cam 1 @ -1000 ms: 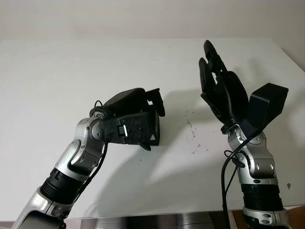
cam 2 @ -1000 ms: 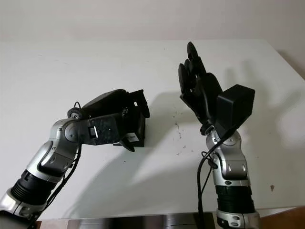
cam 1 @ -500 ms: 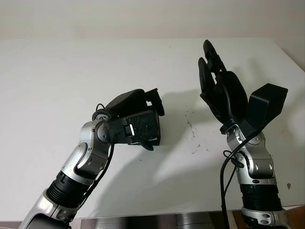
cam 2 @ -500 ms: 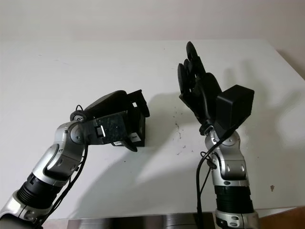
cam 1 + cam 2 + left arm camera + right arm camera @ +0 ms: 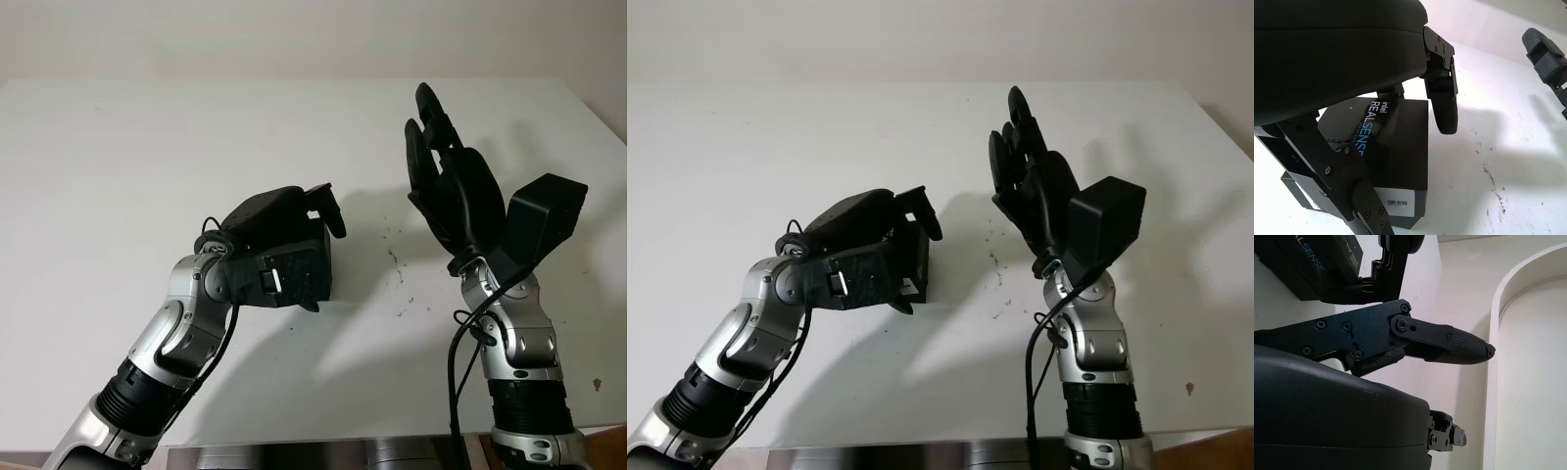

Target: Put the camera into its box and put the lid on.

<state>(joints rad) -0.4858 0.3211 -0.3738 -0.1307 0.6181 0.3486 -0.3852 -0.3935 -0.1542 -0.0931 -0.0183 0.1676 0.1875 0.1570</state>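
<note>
A black box point(image 5: 315, 276) with its lid on, printed "intel REALSENSE" point(image 5: 1371, 128), sits on the white table point(image 5: 127, 147) near the middle. My left hand point(image 5: 326, 267) is over it, palm on the lid. One finger point(image 5: 1444, 100) curls down past the far edge and the thumb point(image 5: 1347, 191) crosses the near side, so the box is held between them. My right hand point(image 5: 431, 137) is raised upright above the table to the right of the box, open and apart from it.
Small dark specks point(image 5: 397, 269) mark the table between the box and the right arm. The table's right edge point(image 5: 602, 122) runs well to the right of the right hand. Bare white surface stretches to the left and to the far side.
My left forearm has barely moved and the hand has stayed over the box, its finger curling down at the far edge. The box and right hand have barely moved.
</note>
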